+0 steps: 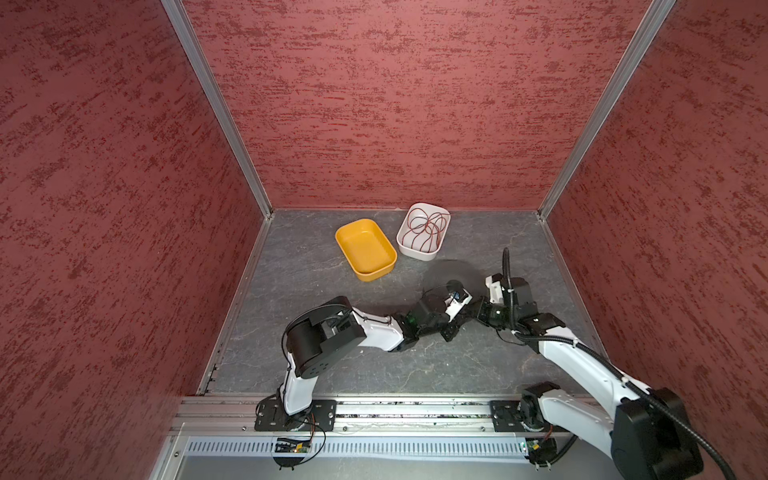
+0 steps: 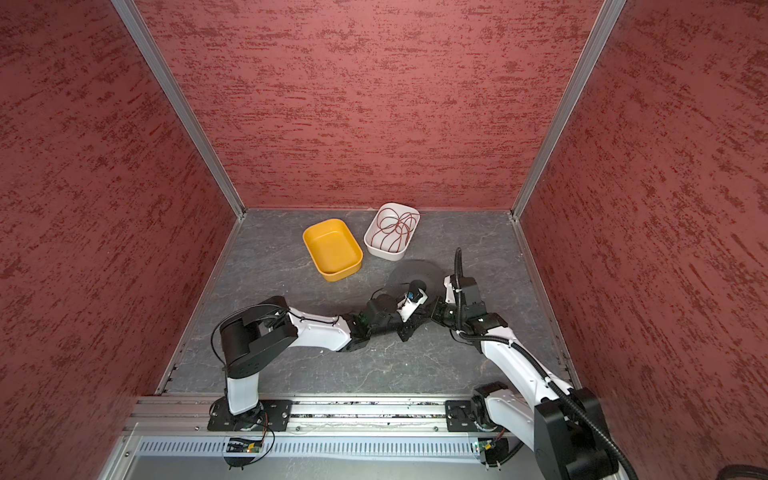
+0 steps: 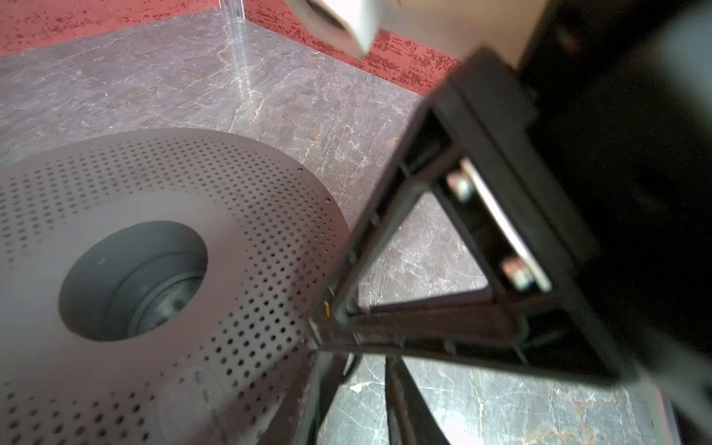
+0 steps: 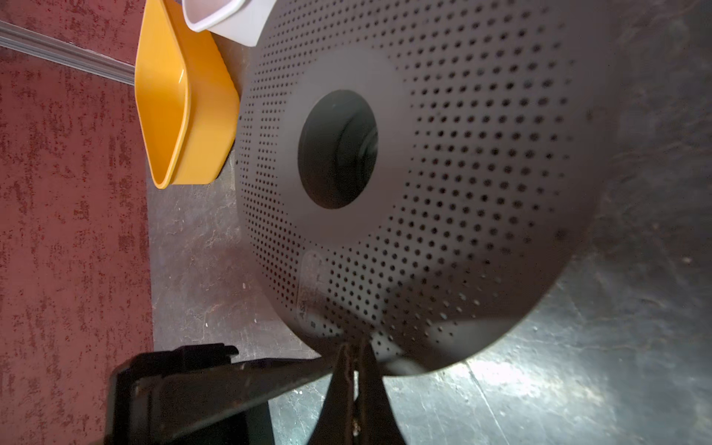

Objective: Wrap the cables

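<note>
The cable is a thin dark reddish wire lying in loose loops inside the white tray. A grey perforated spool lies flat on the floor just in front of that tray. Both grippers meet at its near rim. My right gripper is shut, its tips over the rim; whether anything thin is pinched does not show. My left gripper reaches in beside it with a narrow gap between its fingers and something thin and dark showing against the floor in that gap.
An empty yellow tray sits left of the white tray, near the back wall. Red textured walls close the cell on three sides. The right arm's ribbed black hose arches above its wrist.
</note>
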You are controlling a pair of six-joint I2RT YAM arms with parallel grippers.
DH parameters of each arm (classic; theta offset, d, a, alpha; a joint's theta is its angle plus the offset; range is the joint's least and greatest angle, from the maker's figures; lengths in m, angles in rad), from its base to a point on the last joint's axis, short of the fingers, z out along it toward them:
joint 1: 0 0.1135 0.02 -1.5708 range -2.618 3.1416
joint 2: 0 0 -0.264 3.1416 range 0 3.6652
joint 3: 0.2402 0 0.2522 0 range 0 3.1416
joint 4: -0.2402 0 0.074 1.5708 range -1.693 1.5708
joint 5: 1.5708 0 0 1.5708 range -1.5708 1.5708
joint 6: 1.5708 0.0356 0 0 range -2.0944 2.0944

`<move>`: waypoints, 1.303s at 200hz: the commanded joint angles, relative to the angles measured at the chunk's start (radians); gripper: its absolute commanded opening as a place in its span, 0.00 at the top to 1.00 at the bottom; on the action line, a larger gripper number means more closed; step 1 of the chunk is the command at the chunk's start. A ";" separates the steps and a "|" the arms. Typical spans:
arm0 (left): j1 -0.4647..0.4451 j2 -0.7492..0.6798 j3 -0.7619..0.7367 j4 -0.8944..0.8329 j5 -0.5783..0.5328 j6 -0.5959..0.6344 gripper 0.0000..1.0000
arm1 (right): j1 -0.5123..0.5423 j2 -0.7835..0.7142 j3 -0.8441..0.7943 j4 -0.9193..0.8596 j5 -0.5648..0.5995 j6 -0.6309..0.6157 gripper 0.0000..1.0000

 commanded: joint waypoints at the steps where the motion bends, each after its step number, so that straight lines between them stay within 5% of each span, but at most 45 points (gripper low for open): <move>1: -0.001 0.003 -0.049 0.040 -0.026 0.043 0.70 | 0.006 -0.013 0.007 0.010 -0.019 0.007 1.00; 90: -0.013 0.063 0.015 0.026 -0.065 0.040 0.74 | 0.004 -0.015 -0.008 0.042 -0.056 0.016 1.00; 149: -0.047 0.087 0.017 0.036 -0.131 0.036 0.88 | 0.005 0.004 -0.011 0.074 -0.067 0.022 1.00; 184: -0.048 0.074 0.007 0.012 -0.144 0.004 1.00 | 0.005 0.014 -0.009 0.095 -0.070 0.024 0.92; 236: -0.044 0.029 -0.047 0.002 -0.170 -0.096 1.00 | 0.005 0.032 -0.004 0.124 -0.003 0.012 0.62; 260: -0.044 0.032 -0.099 0.069 -0.175 -0.166 1.00 | 0.005 0.060 -0.003 0.164 0.017 0.010 0.59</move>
